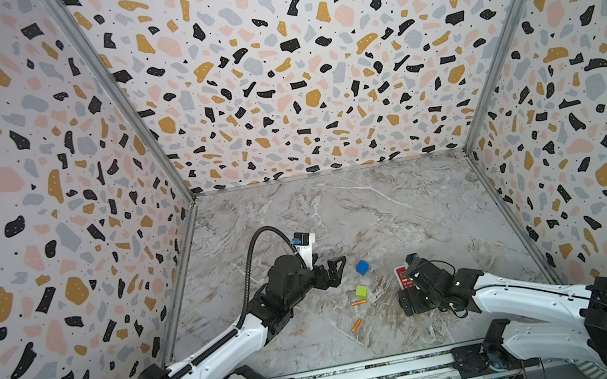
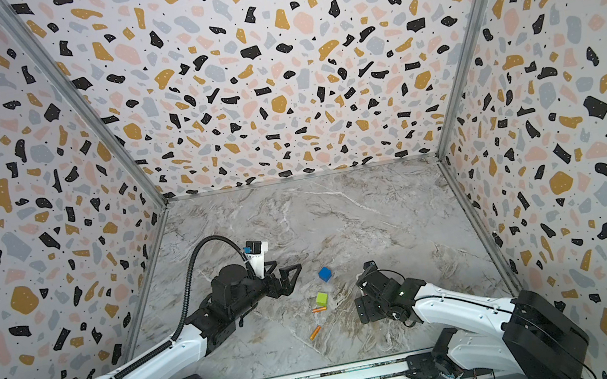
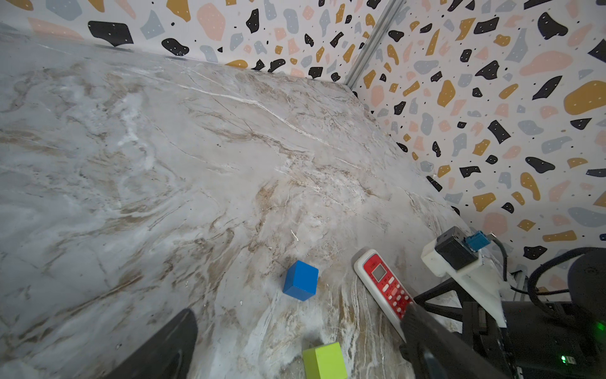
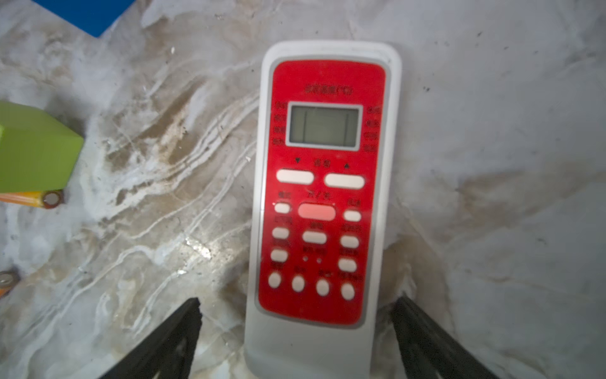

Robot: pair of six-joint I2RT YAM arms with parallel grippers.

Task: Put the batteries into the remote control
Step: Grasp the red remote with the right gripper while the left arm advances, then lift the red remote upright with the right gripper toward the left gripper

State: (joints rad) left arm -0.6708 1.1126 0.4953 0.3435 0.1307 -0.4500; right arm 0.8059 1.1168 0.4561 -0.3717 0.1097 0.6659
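Observation:
The remote control (image 4: pixel 323 197) lies face up on the marble table, red front with a grey display and white buttons. It also shows as the remote (image 1: pixel 402 276) and the remote (image 3: pixel 383 285). My right gripper (image 4: pixel 296 338) is open and straddles the remote's lower end, with a gap on each side; in a top view this gripper (image 1: pixel 405 281) hangs right over it. Two orange batteries, one battery (image 1: pixel 359 303) and another battery (image 1: pixel 356 325), lie left of the remote. My left gripper (image 1: pixel 334 267) is open and empty, hovering left of the cubes.
A blue cube (image 1: pixel 362 267) and a green cube (image 1: pixel 361 292) sit between the two grippers, the green one (image 4: pixel 36 147) touching a battery's end (image 4: pixel 49 199). Patterned walls enclose the table on three sides.

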